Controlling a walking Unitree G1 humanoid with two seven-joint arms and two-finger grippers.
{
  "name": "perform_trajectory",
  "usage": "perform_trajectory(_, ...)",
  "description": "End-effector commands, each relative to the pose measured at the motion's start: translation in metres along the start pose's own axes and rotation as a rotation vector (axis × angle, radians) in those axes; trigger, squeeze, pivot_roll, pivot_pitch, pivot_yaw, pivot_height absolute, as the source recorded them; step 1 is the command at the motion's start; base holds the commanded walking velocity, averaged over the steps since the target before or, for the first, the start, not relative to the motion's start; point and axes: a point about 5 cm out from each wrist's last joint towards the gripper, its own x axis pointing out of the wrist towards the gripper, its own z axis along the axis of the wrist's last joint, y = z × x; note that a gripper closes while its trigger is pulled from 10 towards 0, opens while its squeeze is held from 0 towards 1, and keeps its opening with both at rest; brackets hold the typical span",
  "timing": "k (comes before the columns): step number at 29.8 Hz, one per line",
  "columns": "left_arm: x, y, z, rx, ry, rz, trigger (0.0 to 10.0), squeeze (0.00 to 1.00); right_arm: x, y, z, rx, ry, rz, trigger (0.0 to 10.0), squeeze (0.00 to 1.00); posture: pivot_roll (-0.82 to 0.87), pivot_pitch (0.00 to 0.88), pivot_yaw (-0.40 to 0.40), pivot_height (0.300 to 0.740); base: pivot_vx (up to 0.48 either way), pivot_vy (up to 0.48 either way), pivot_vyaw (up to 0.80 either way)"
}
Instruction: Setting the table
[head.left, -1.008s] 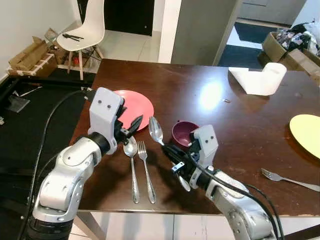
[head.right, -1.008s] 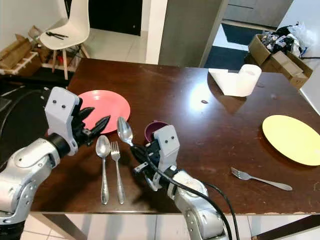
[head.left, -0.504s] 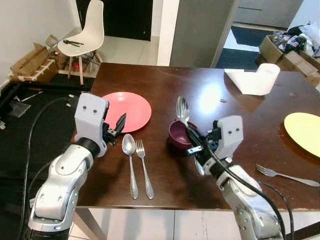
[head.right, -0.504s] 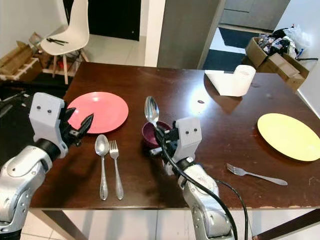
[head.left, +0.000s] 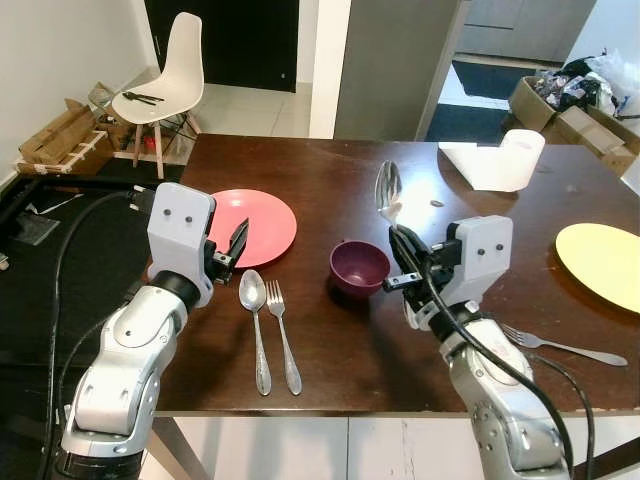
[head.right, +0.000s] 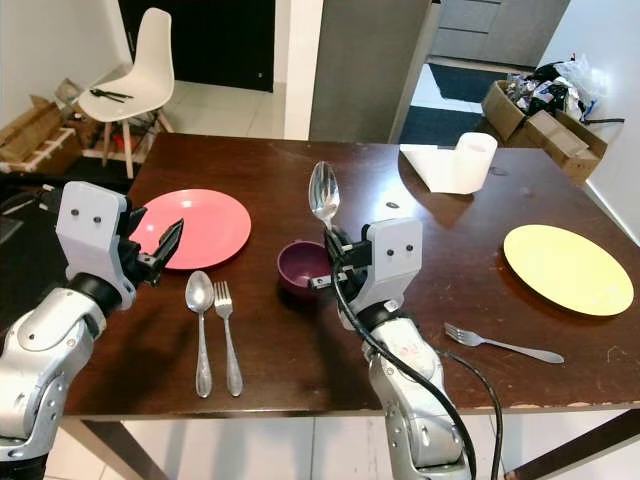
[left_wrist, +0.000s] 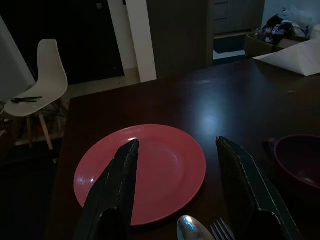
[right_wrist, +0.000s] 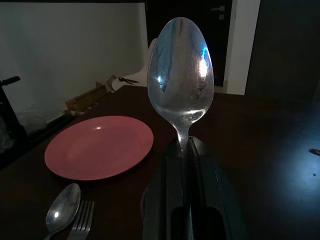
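In the left eye view, a dark brown worktop (head.left: 330, 175) is seen carrying a red plate (head.left: 255, 225) near the robot's left, with a spoon (head.left: 255, 325) and a fork (head.left: 282, 335) laid side by side just in front of it; a purple bowl (head.left: 359, 267) stands near the middle, a yellow plate (head.left: 603, 265) lies at the far right, a second fork (head.left: 560, 345) is set in front of it, and a white paper roll (head.left: 505, 160) rests at the back; the left end effector (head.left: 236, 243) is held released above the worktop at the near edge of the red plate; the right end effector (head.left: 402, 243) is clenched on the handle of a raised spoon (head.left: 388, 192), whose bowl is held upright above the worktop just right of the purple bowl; a white chair (head.left: 165, 75) is seen on the floor beyond; in the left wrist view, the two black fingers (left_wrist: 112, 192) are seen spread apart, with the red plate framed between them and the tips of the laid spoon and fork just below; in the right wrist view, the raised spoon is gripped between closed fingers (right_wrist: 170, 190), and the red plate is seen beyond on the worktop.
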Motion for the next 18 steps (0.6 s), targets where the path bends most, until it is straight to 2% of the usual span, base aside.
perform_trajectory(1,-0.0002,0.0012,-0.0049,0.0,0.013,0.014,10.0,0.0,-0.0007,-0.0027,-0.0015,-0.002,-0.002,-0.019,10.0,0.0,-0.02,0.0,0.042,0.74,0.0,0.0,0.0)
perform_trajectory(18,0.0022,0.0015,-0.0062,-0.013,0.007,0.029,10.0,0.0,-0.0005,-0.0047,-0.0082,0.001,0.018,-0.036,10.0,0.0,-0.02,0.0,0.042,0.74,0.0,0.0,0.0)
